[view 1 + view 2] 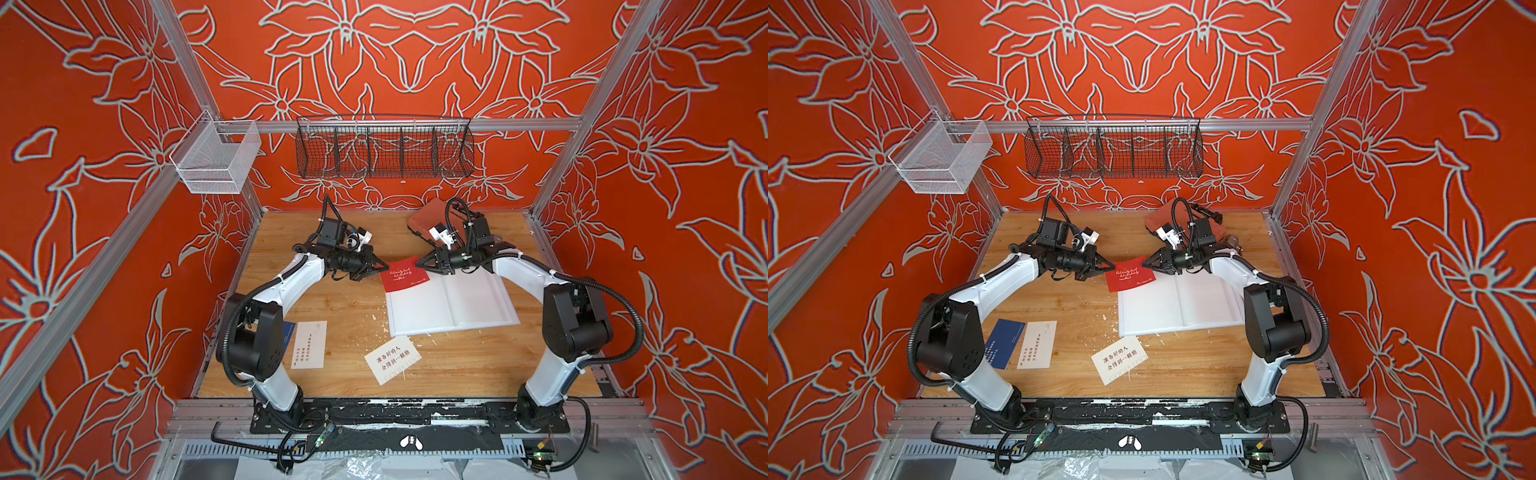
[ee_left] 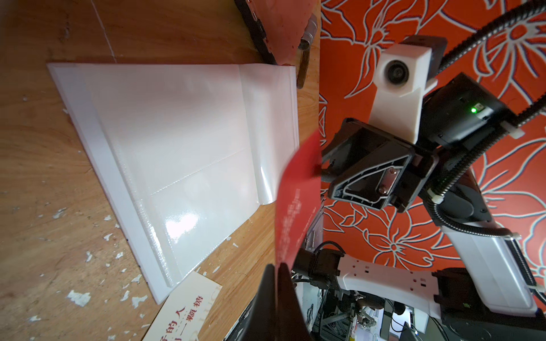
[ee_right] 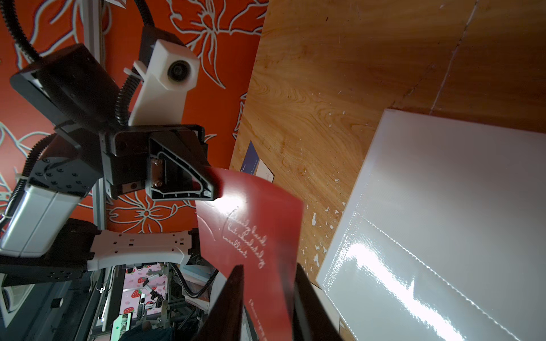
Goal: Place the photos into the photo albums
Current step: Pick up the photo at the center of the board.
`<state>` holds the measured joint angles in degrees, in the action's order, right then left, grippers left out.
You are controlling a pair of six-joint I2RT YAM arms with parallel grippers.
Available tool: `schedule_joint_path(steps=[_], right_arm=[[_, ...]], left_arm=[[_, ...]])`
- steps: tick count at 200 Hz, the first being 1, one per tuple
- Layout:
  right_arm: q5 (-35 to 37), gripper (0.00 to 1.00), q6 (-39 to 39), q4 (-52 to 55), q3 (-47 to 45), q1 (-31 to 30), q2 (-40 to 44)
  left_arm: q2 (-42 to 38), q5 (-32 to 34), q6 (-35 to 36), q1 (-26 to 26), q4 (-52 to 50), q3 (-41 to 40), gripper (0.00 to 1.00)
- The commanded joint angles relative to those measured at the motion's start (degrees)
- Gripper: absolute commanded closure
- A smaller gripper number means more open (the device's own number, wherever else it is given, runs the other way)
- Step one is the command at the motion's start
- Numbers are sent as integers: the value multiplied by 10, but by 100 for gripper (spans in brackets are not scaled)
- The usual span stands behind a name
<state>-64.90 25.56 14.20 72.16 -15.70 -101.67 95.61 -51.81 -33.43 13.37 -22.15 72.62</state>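
The photo album (image 1: 453, 303) (image 1: 1179, 307) lies open on the wooden table, showing white glossy sleeve pages (image 2: 177, 141) (image 3: 443, 206). A dark red photo (image 1: 404, 275) (image 1: 1130, 275) with white cursive hangs in the air over the album's far left corner. My left gripper (image 1: 385, 266) (image 2: 277, 268) is shut on the red photo's (image 2: 298, 192) left edge. My right gripper (image 1: 417, 263) (image 3: 269, 271) straddles the opposite corner of the red photo (image 3: 254, 224), its jaws still apart on either side of it. Nearer the front lie two white photos (image 1: 392, 359) (image 1: 309, 345) and a navy one (image 1: 1005, 343).
An orange ribbed case (image 1: 428, 220) sits at the back behind the right wrist. A black wire basket (image 1: 384, 147) hangs on the back rail and a white mesh basket (image 1: 214, 160) at the left. White flecks litter the table around the album.
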Motion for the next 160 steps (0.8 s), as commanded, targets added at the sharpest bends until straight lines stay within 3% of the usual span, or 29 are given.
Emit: schedule_joint_path(steps=[1, 64, 75, 90, 106, 142, 160], right_arm=[[-26, 77, -26, 31, 2, -4, 15], [-3, 99, -44, 58, -10, 0, 27], [2, 100, -46, 62, -16, 6, 32], [6, 100, -48, 64, -28, 15, 39], [10, 100, -51, 69, -42, 29, 46], [31, 100, -88, 119, -63, 58, 66], [75, 100, -134, 185, -64, 77, 78]], left_arm=[[17, 1, 20, 12, -18, 21, 100], [41, 13, 37, 26, -41, 52, 98], [40, 23, 39, 26, -43, 53, 84], [36, 37, 40, 26, -41, 51, 75], [33, 54, 38, 27, -37, 49, 54], [20, 102, 22, 30, -17, 34, 32], [8, 148, 21, 36, -23, 23, 26]])
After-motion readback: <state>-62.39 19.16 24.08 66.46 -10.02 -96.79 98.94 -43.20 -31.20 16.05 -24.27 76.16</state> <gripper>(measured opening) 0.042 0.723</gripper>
